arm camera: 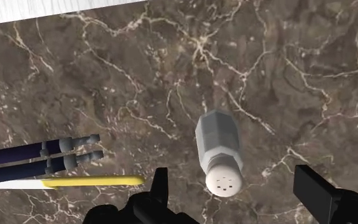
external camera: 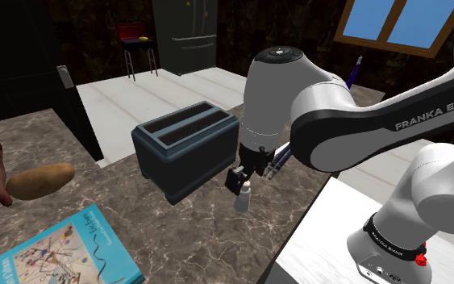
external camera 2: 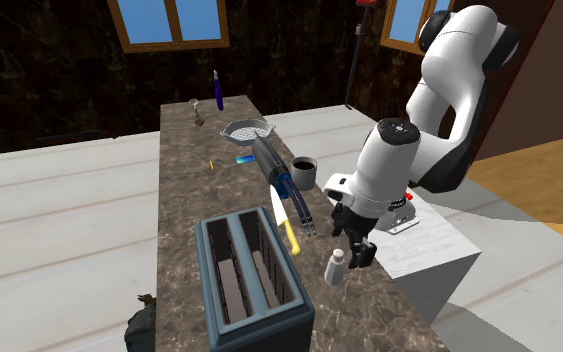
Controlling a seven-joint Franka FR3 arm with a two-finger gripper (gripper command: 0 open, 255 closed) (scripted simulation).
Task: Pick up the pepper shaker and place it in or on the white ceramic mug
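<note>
**Open gripper poised over pepper shaker**

Just outside one finger: two dark-handled utensils [arm camera: 37, 154] and a yellow-handled knife [arm camera: 95, 182], flat on the brown marble counter [arm camera: 107, 76] and clear of the grasp. Between the jaws, spread wide and touching nothing: the pepper shaker [arm camera: 219, 143]. Upright, pale grey, with a faceted body and a perforated white cap turned up toward the gripper [arm camera: 233, 184]. Set a shade nearer the knife-side finger than the far one.

Probably light and rigid, smooth-sided and so somewhat slippery. Tall and narrow too, hence easy to topple with an off-centre nudge. Best taken across the faceted body just under the cap, flat faces against the pads, rather than on the rounded cap itself. Worth centring and lowering before any squeeze.

Beyond the far finger: more marble. Farther along the counter in the second exterior view: the mug [external camera 2: 304, 173], dark inside, well apart from both jaws and shaker.
</note>
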